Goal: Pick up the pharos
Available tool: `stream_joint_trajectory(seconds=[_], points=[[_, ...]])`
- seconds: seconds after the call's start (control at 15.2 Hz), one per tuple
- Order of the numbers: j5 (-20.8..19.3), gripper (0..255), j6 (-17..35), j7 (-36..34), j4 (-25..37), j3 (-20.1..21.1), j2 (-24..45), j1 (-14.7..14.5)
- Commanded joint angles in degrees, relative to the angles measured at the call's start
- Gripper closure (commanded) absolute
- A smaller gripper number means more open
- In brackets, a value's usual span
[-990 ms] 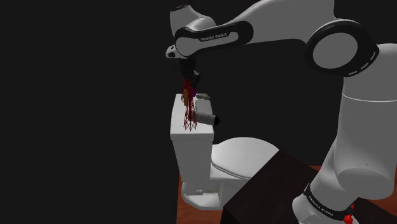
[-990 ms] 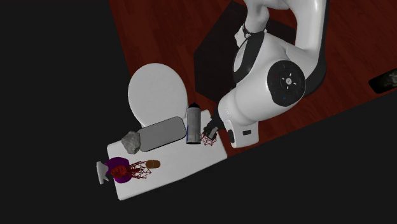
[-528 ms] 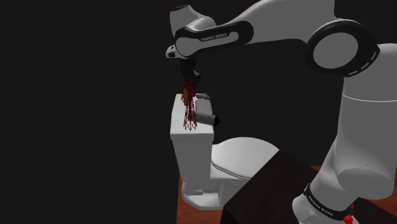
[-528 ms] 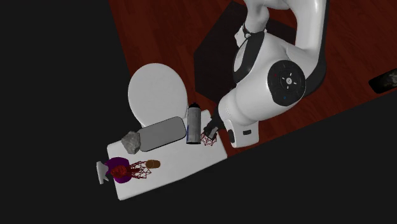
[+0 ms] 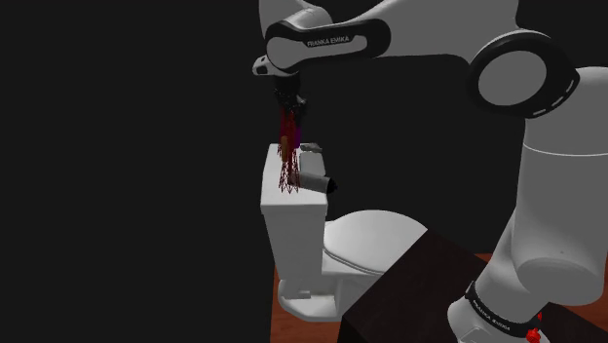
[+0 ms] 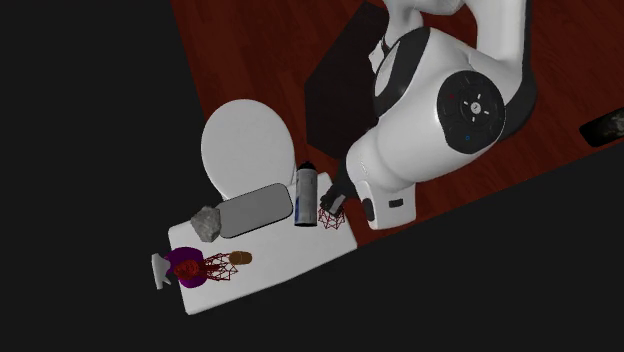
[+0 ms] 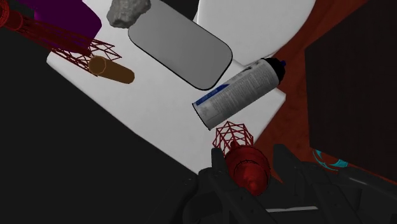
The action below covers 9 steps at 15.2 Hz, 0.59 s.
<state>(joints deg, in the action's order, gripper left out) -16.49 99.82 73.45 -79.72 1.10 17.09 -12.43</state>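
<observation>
red and caged in thin lattice, the pharos [image 7: 245,164] is clenched between the two black fingers of the gripper [image 7: 247,168]. the fingers pinch its solid red body, and its open lattice end points away toward the white tank lid [image 7: 159,121]. just past that end a spray can [image 7: 238,93] lies on its side with its black cap over the lid's edge. beyond the can lies a grey rounded slab [image 7: 180,46]. further along the lid are a brown cylinder [image 7: 111,69], a second red lattice piece [image 7: 79,51] touching it, a purple block [image 7: 70,16] and a grey rock [image 7: 127,11].

in the shoulder view the arm's forearm stands higher than half a second ago, and the pharos has gone up with it. it hangs upright from the gripper over the toilet tank [image 5: 292,229], and its lattice foot ends higher against the lid than before. i cannot tell whether it is fully clear of the lid. in the second exterior view the arm's big round joint has shifted up and to that view's right. the can, slab, rock and purple block lie as they did. beyond the tank are the white toilet seat [image 6: 245,148], the dark stand [image 6: 340,85] and a reddish wood floor [image 6: 560,90].
</observation>
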Motion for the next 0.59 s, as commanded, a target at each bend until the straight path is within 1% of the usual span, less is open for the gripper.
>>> stream_joint_trajectory(seconds=[0.0, 0.4, 0.53], points=[[0.06, 255, -1.47, 0.39, 1.62, 0.0, 0.1, -0.04], [0.18, 255, -6.47, 1.64, 7.96, 0.0, 1.29, -0.26], [0.18, 255, -6.6, 1.67, 8.13, 0.0, 1.33, -0.27]])
